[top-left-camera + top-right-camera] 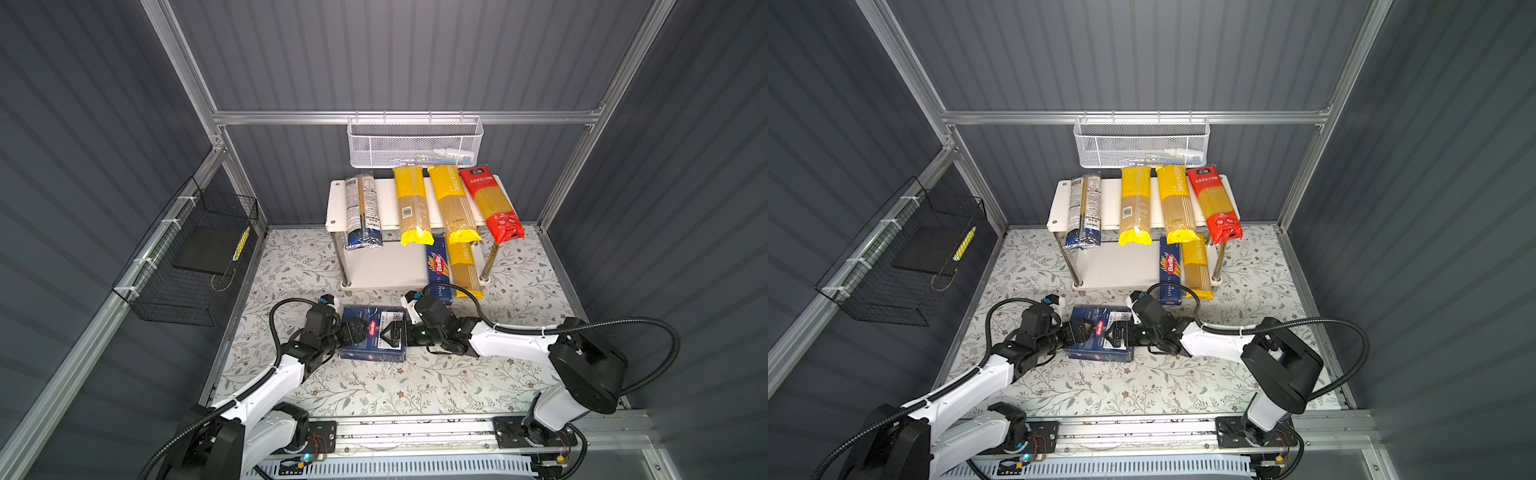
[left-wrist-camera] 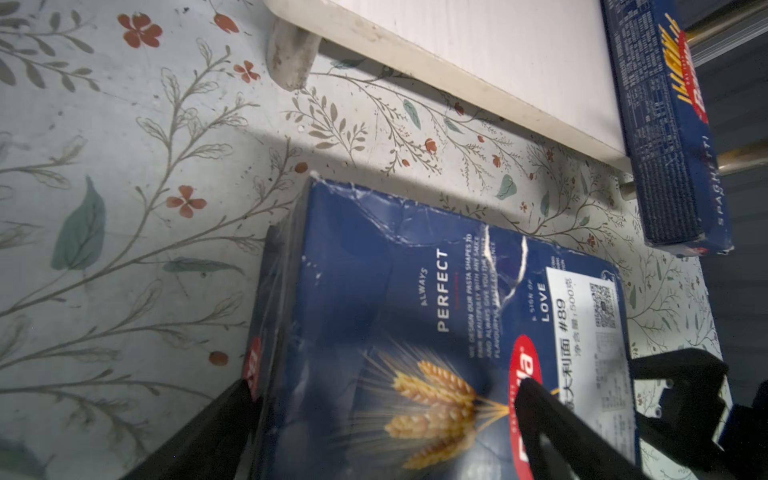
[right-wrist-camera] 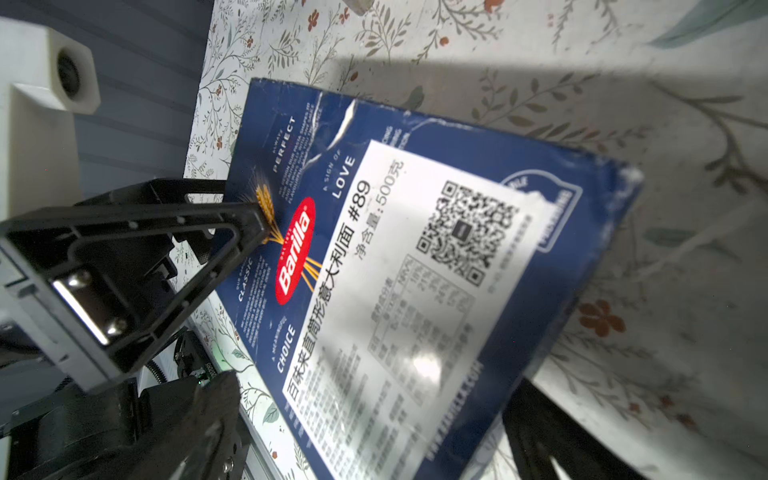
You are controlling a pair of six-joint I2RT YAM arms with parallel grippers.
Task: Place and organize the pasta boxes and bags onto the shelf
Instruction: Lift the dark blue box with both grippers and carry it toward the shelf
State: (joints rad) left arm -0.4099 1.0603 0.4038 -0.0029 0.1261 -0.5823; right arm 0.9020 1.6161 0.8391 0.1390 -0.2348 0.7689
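The wide dark blue Barilla box [image 1: 374,332] [image 3: 415,257] lies flat on the floral table in front of the shelf [image 1: 384,203]. My left gripper [image 1: 359,332] [image 2: 384,386] is open around its left end, one finger over the top face and one beside the left side. My right gripper [image 1: 395,334] [image 3: 374,395] stands open around the labelled end without touching it. On the top board lie a clear bag [image 1: 363,212], two yellow bags [image 1: 409,203] [image 1: 453,199] and a red bag [image 1: 492,203]. The lower board holds the narrow spaghetti box [image 1: 438,270] [image 2: 665,124] and a third yellow bag [image 1: 465,266].
A white mesh basket [image 1: 415,141] hangs on the back rail just above the shelf. A black wire basket [image 1: 187,257] is fixed to the left wall. The left half of the lower board [image 1: 382,266] is bare. Chrome legs [image 1: 340,257] stand at the shelf corners.
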